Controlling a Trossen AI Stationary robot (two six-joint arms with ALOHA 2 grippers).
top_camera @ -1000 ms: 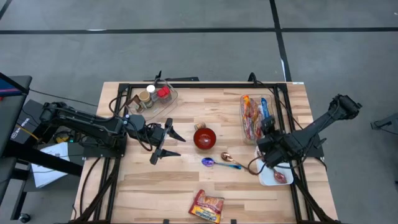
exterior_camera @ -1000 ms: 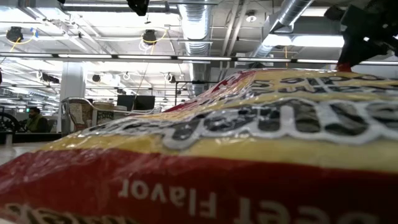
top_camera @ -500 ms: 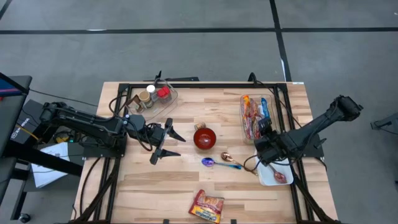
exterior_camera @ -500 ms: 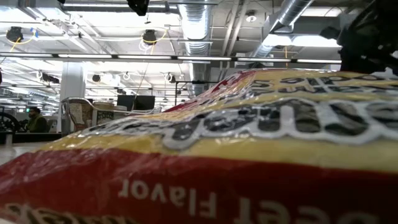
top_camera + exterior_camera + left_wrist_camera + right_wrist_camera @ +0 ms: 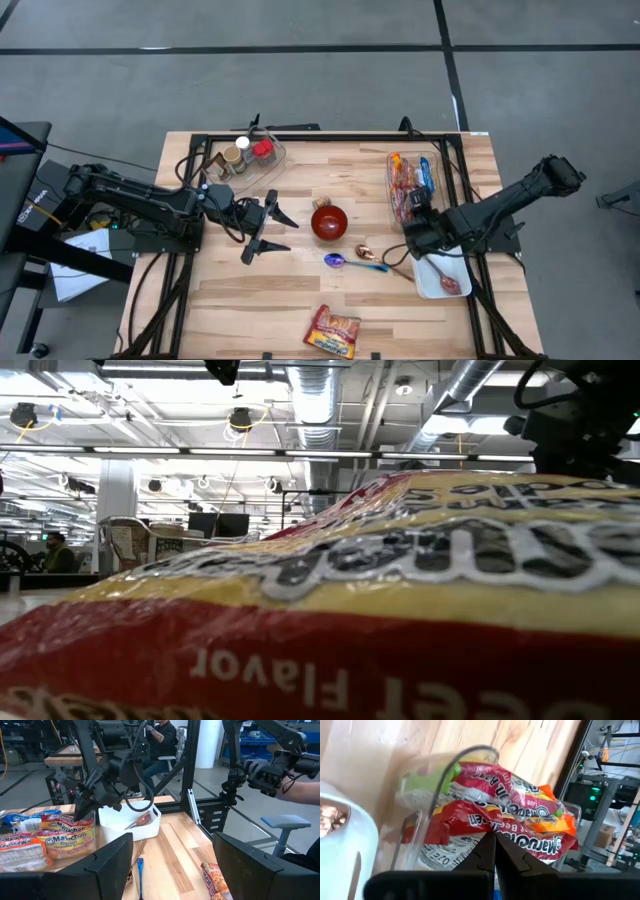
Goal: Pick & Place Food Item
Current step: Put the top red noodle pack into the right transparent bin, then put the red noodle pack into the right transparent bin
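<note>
The food is taken to be the noodle packs. They are seen stacked in a clear bin at the far right of the table. In the right wrist view the packs are shown close up, still lying inside the bin. No pack is seen lifted out.

The right gripper is held low, over the near end of the bin and next to a white tray. Its fingers are pressed tight together, and nothing is seen pinched between them. So the pick is judged as not yet done.

The left gripper is kept at the left side of the table, well apart from the bin. Its fingers are spread wide and nothing is held.

A red bowl is set in the middle of the table, with a blue spoon and a brown spoon just in front of it. One more snack bag is laid at the near edge. A jar bin is placed at the far left.

It is judged that most of the job is left: the fingers must be opened, a pack must be gripped, lifted and set down. Where it should go cannot be told.
</note>
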